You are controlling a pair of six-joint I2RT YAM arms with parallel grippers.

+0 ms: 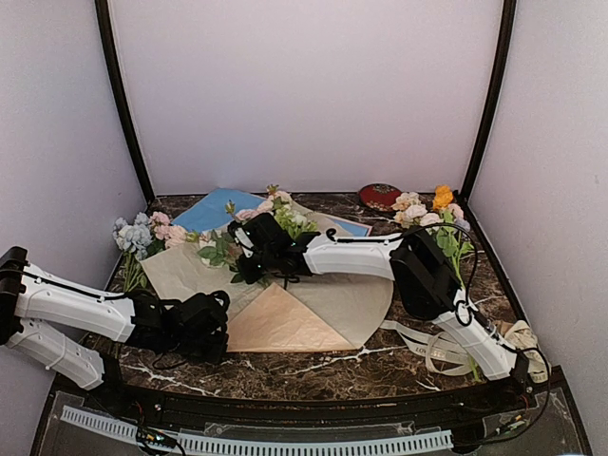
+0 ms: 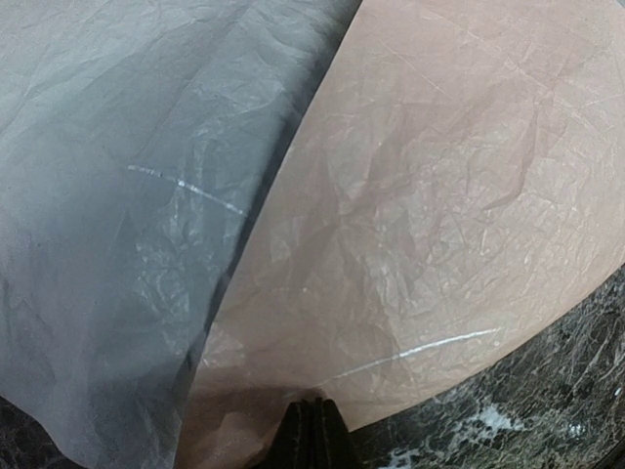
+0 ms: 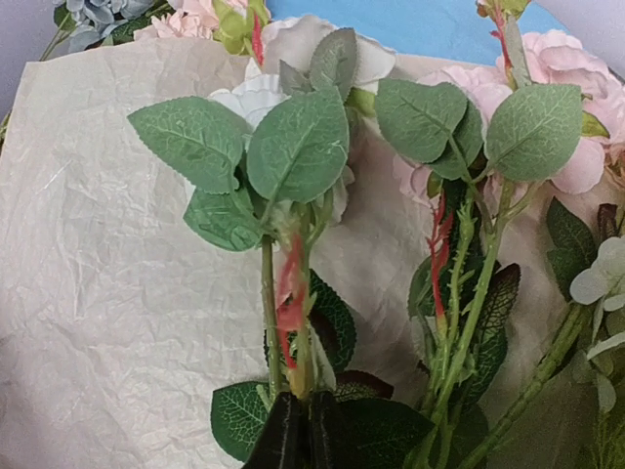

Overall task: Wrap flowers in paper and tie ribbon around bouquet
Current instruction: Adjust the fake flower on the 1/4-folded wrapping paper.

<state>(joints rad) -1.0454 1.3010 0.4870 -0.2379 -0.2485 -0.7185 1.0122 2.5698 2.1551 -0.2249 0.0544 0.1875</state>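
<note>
Right jaws tight on the flowers (image 3: 298, 147)

Lab booth: white walls (image 1: 304, 95), marble tabletop (image 1: 323, 369)

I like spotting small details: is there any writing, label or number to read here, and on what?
The ribbon: small dark printed lettering, too small and blurred to read.
No writing shows on the paper or the flowers.
</note>
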